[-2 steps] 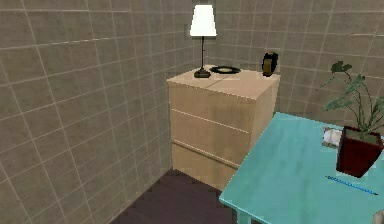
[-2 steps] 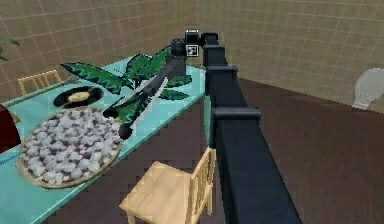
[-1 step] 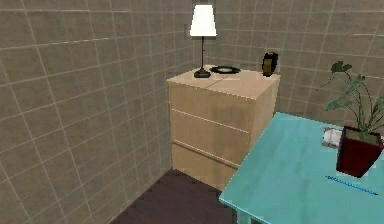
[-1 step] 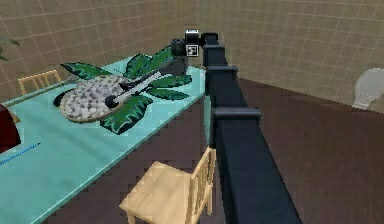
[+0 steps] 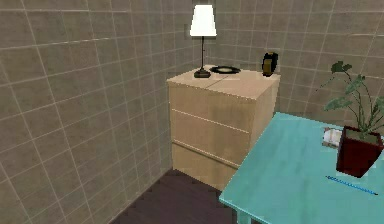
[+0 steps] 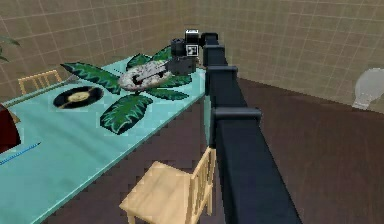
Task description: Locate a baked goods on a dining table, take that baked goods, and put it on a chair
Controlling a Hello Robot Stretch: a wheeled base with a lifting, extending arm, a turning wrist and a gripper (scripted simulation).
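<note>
Fingers [image 6: 168, 68]: two, thin, dark, at the far end of the gripper [image 6: 172, 66], left of two small white marked squares [image 6: 193, 36]. State of the grip not readable from these views, and hold on anything not to be told, given a thing on the tabletop right at the tips. Item at the tips: pale mottled lump [image 6: 148, 74], oblong, probably the baked goods, though too small to name with certainty. Lying on a fan of green leaf-shaped mats [image 6: 125, 112] on the teal dining table [image 6: 60, 150]; whether under, beside or touching the fingers, not to be told. Handling, as judged: light, soft, yielding under pressure, crumbly at the crust, not slippery. Best taken across the narrower width near the middle, gently, not by one end, for fear of tearing or crushing. Adjacent: dark disc with yellowish centre [image 6: 78, 96], just left of the mats. Carrier: dark square arm [image 6: 235, 140], reaching out along the table's edge. Candidate destinations: pale wooden chair [image 6: 180, 190] at the table's near side, close beside the arm, and a second wooden chair [image 6: 38, 80] at the far side. Further off, forward view: plant in a dark red pot [image 5: 358, 148] on the table, and a pale wooden dresser [image 5: 220, 120] against the tiled wall, bearing a lamp [image 5: 203, 30].
</note>
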